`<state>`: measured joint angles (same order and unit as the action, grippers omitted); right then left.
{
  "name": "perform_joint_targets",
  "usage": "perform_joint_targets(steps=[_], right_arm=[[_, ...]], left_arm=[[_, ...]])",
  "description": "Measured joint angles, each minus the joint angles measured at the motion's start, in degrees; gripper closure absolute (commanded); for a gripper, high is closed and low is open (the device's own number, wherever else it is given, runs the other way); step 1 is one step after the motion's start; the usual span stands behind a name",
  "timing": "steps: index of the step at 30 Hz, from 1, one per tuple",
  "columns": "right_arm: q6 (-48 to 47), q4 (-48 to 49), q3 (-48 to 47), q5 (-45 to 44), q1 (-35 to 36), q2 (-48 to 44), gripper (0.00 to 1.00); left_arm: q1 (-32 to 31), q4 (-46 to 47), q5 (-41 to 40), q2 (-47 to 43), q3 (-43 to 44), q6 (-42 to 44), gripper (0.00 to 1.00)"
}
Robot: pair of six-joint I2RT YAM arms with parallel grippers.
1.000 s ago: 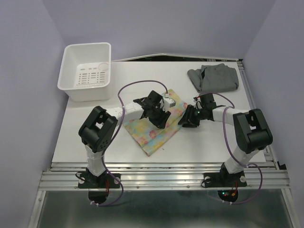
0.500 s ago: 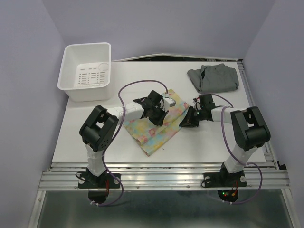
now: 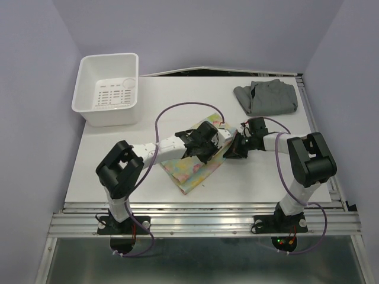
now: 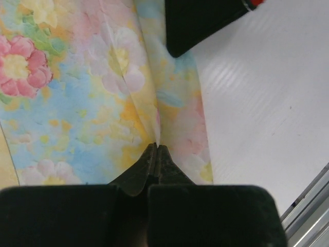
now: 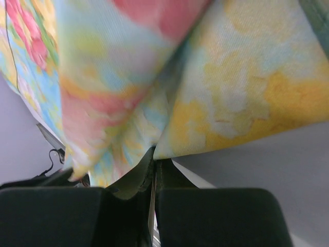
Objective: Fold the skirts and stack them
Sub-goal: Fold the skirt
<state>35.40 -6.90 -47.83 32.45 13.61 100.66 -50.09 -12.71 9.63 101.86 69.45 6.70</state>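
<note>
Now the left gripper [image 4: 157, 150] and right gripper [image 5: 154, 162] each pinch the floral skirt's [image 3: 190, 170] edge, mid-fold; next, probably release that edge.

No legible text, label, brand or number on floral skirt [image 3: 189, 171] or elsewhere

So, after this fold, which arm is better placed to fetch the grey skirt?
Right, probably: its tool grips the floral skirt on the side nearest the grey skirt, far right; the left arm is stretched across.
</note>
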Motion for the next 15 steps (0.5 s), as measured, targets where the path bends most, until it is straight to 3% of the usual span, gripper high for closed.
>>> perform_joint_targets(steps=[6,15], right_arm=[[0.26,0.02,0.02,-0.04,0.0,0.0,0.99],[0.55,0.24,0.28,0.0,0.0,0.0,0.99]], left_arm=[[-4.22,-0.55,-2.8,0.09,-1.22,0.09,0.95],[-4.96,-1.07,-3.26,1.14,-1.88,-0.13,0.94]])
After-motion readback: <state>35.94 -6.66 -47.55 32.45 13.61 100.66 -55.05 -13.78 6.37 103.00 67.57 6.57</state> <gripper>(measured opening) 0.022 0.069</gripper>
